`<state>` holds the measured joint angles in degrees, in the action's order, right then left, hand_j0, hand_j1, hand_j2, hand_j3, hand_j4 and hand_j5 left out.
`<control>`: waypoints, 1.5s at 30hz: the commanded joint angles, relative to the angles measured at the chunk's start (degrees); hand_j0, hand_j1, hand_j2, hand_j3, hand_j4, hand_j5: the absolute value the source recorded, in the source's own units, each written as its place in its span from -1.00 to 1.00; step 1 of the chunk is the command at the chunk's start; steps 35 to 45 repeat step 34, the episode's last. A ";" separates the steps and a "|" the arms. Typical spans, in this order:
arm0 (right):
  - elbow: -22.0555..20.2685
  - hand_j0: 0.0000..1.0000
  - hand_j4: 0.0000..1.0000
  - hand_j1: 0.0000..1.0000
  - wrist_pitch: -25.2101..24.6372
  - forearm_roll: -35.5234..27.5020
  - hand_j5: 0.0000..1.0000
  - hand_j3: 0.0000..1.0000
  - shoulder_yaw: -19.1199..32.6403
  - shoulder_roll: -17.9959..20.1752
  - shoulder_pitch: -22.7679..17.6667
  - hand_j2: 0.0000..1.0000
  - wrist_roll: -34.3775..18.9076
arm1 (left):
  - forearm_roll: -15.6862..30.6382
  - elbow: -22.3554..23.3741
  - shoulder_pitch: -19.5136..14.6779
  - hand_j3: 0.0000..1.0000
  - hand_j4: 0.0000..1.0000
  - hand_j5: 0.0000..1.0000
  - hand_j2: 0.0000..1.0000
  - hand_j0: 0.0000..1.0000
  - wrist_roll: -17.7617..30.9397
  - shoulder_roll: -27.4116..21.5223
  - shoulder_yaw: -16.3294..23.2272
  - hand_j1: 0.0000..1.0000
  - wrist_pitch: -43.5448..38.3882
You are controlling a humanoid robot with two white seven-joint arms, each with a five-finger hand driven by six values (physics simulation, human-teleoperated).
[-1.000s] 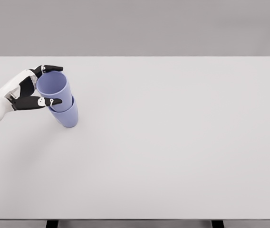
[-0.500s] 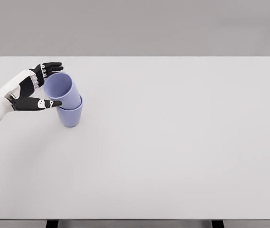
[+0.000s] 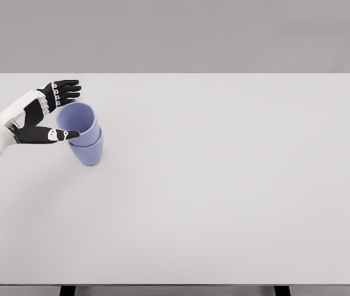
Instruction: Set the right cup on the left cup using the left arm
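Head view: left hand [image 3: 39, 117] fingers [image 3: 67, 88] spread beside nested upper cup [image 3: 77, 122] in lower cup [image 3: 89, 153]; withdraw sideways without nudging stack

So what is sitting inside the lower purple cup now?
The upper purple cup is nested in the lower purple cup, rim showing above. Its base is hidden inside. The left hand is open beside them.

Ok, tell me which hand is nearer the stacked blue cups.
Left. The left hand is open just left of the stacked blue cups, fingers spread beside the upper cup's rim. The right hand is out of view.
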<state>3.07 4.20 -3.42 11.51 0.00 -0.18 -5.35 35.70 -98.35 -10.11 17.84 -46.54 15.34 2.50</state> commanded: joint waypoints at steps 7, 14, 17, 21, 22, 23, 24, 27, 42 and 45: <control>0.00 1.00 1.00 1.00 0.02 -0.01 1.00 1.00 0.00 0.00 0.00 1.00 -0.01 | 0.25 -0.08 0.00 0.88 0.88 0.88 0.88 0.88 0.00 -0.13 -0.05 0.88 -0.03; 0.00 1.00 1.00 1.00 0.02 -0.01 1.00 1.00 0.00 0.00 0.00 1.00 -0.01 | 0.33 -0.26 0.00 0.88 0.88 0.88 0.88 0.88 0.00 -0.13 -0.14 0.88 -0.03; 0.00 1.00 1.00 1.00 -0.07 -0.01 1.00 1.00 0.00 0.00 0.00 1.00 -0.01 | 0.33 -0.26 -0.09 0.88 0.88 0.88 0.88 0.88 0.00 -0.13 -0.31 0.88 -0.03; 0.00 1.00 1.00 1.00 0.02 -0.01 1.00 1.00 0.00 0.00 0.00 1.00 -0.01 | 0.77 -0.35 -0.44 0.98 0.98 0.98 0.98 0.98 0.18 -0.31 -1.28 0.98 0.14; 0.00 1.00 1.00 1.00 0.02 -0.01 1.00 1.00 0.00 0.00 0.00 1.00 -0.01 | 0.69 -0.44 -0.26 1.00 1.00 1.00 1.00 1.00 0.27 -0.39 -1.98 1.00 0.49; 0.00 1.00 1.00 1.00 -0.07 -0.01 1.00 1.00 0.00 0.00 0.00 1.00 -0.01 | 0.69 -0.52 -0.26 1.00 1.00 1.00 1.00 1.00 0.27 -0.83 -2.07 1.00 0.67; 0.00 1.00 1.00 1.00 0.02 -0.01 1.00 1.00 0.00 0.00 0.00 1.00 -0.01 | 0.69 -0.61 -0.18 1.00 1.00 1.00 1.00 1.00 0.27 -1.36 -2.25 1.00 0.93; 0.00 1.00 1.00 1.00 0.02 -0.01 1.00 1.00 0.00 0.00 0.00 1.00 -0.01 | 0.51 -0.61 -0.09 1.00 1.00 1.00 1.00 1.00 0.00 -1.89 -4.00 1.00 0.93; 0.00 1.00 1.00 1.00 0.02 -0.01 1.00 1.00 0.00 0.00 0.00 1.00 -0.01 | 0.51 -0.79 2.11 1.00 1.00 1.00 1.00 1.00 0.00 -3.29 -6.03 1.00 0.84; 0.00 1.00 1.00 1.00 0.02 -0.01 1.00 1.00 0.00 0.00 0.00 1.00 -0.01 | 0.51 -0.79 2.11 1.00 1.00 1.00 1.00 1.00 0.00 -3.29 -6.03 1.00 0.84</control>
